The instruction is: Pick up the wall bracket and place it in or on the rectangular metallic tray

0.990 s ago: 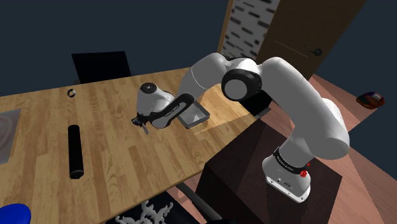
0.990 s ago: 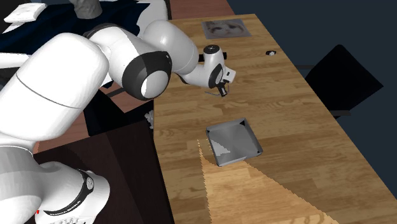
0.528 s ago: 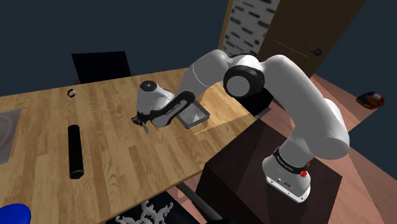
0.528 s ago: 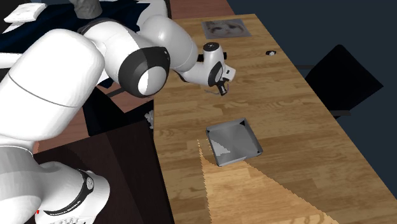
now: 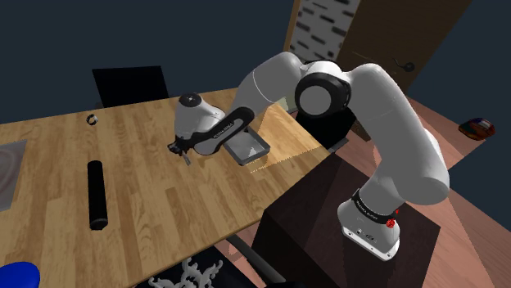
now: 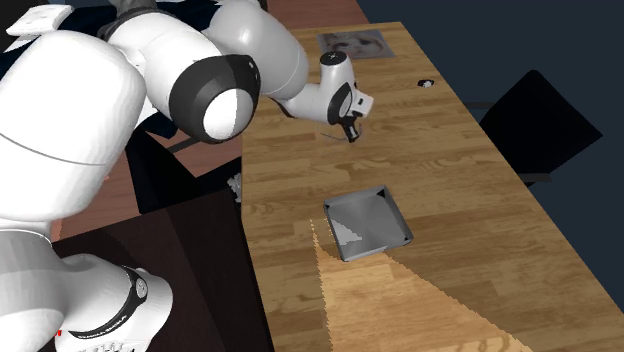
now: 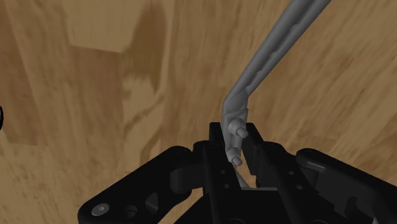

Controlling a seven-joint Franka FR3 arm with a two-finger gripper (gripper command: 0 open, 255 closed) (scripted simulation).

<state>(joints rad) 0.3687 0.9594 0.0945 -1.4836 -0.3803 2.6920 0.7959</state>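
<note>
**Dim room, long wooden surface**

Dark blue walls (image 5: 123, 33) enclose a plank-grained wooden surface (image 5: 164, 196). A black chair (image 5: 131, 82) stands at its far side. A brown door (image 5: 426, 33) sits beside a white, black-dashed panel (image 5: 315, 29). The floor (image 5: 483, 188) is reddish wood.

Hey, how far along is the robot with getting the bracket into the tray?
Grasp done: the end effector is shut on the grey wall bracket. In hand: the bracket hangs over the table. Left: moving to the empty tray and releasing.

Bare tabletop (image 6: 455, 185) toward tray (image 6: 372, 218) (unobstructed)
</note>
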